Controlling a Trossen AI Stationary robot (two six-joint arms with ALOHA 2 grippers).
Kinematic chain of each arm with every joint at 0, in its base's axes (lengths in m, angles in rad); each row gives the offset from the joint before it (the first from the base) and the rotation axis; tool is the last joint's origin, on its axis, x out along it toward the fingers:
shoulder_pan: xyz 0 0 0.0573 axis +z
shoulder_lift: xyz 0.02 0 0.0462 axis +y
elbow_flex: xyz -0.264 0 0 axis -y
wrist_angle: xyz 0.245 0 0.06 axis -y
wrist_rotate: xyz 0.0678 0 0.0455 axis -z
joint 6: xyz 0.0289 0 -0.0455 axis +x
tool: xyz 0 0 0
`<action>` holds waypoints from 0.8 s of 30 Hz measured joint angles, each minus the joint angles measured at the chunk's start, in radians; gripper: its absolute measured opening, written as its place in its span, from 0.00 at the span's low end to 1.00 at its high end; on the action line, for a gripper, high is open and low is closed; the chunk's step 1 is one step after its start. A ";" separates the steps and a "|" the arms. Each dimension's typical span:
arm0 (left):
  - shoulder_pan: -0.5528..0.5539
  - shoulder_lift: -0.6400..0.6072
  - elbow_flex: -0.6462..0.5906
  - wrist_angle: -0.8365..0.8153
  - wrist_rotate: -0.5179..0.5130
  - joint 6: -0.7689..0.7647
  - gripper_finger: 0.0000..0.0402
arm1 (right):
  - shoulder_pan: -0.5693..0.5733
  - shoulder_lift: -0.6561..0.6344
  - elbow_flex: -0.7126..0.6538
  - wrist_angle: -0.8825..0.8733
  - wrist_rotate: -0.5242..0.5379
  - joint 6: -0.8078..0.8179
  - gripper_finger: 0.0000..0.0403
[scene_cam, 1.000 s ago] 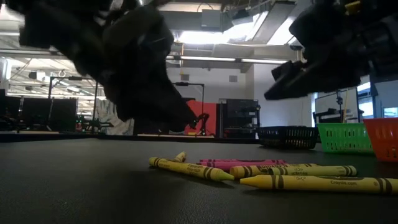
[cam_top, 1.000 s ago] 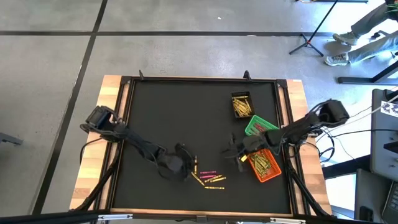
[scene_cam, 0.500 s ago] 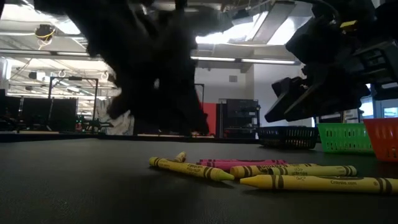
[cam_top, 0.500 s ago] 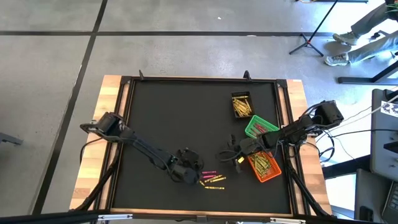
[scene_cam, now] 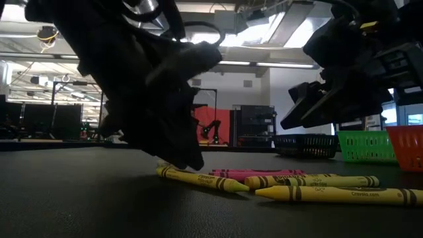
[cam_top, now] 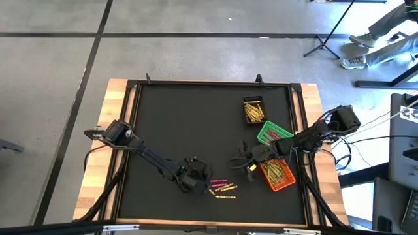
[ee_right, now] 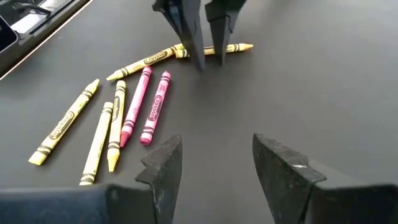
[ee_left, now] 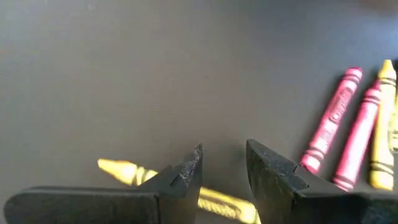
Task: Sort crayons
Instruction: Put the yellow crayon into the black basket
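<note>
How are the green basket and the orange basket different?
The green bin is green and shows pink crayons inside in the high view, while the orange bin is orange-red and holds a pile of yellow crayons. The green bin lies farther from the table's front edge; the orange bin lies nearer it, just beyond the right gripper. Both are small rectangular mesh bins, turned at a slant, on the right side of the black mat.

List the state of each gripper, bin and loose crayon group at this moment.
left gripper: open, fingers straddling a yellow crayon on the mat.
right gripper: open, empty, hovering beside the orange bin.
loose crayons: yellow and pink, lying flat on the mat.
black bin: holds yellow crayons.
green bin: holds pink crayons.
orange bin: holds yellow crayons.
</note>
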 joint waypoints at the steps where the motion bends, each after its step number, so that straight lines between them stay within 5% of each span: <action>1: -0.001 0.001 0.000 0.000 -0.004 0.012 0.27 | 0.000 0.000 0.000 0.001 0.000 0.000 0.48; 6: -0.002 -0.032 0.012 -0.009 0.026 0.164 0.27 | 0.000 0.000 0.000 0.002 0.000 0.000 0.48; 14: -0.007 -0.087 0.050 -0.145 0.318 0.673 0.27 | 0.000 0.009 0.001 0.025 0.000 0.000 0.48; 24: 0.087 -0.087 0.051 -0.259 0.322 1.047 0.27 | 0.000 0.060 0.006 0.048 -0.004 0.001 0.48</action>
